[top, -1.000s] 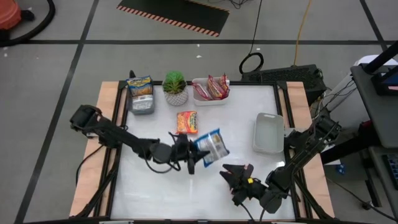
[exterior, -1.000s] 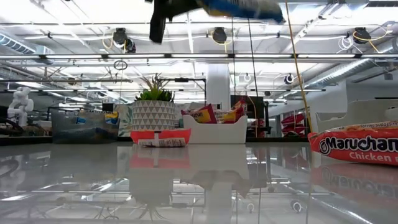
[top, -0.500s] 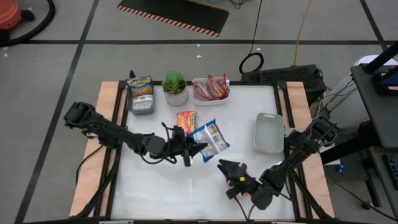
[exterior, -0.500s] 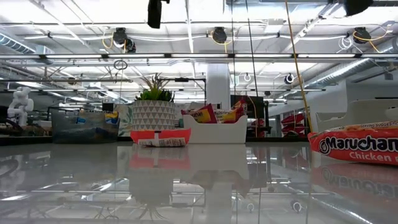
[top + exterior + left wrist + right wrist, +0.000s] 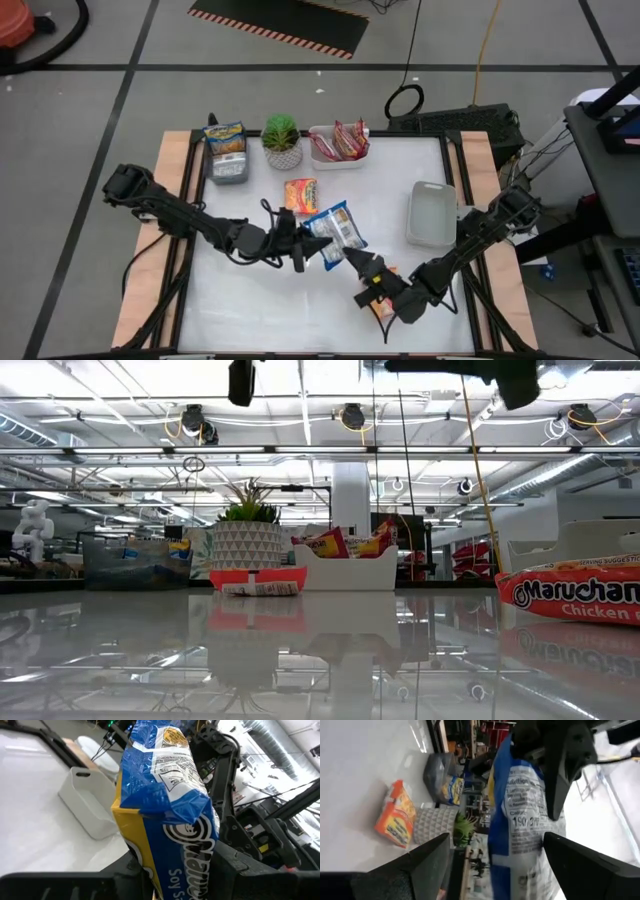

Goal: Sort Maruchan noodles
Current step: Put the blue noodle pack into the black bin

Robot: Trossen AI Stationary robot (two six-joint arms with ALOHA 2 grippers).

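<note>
Right pincer (image 5: 352, 257) moved up to blue packet (image 5: 335, 226), fingers apart, left pincer (image 5: 305, 243) clamped on packet

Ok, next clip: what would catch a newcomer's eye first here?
Mid-table, the left gripper holds a blue-trimmed noodle packet up off the surface, and the right gripper reaches in with open fingers toward the packet's other end, like a handover. Behind them an orange packet lies flat, with a potted plant between a grey tray and a white tray that both hold packets.
</note>
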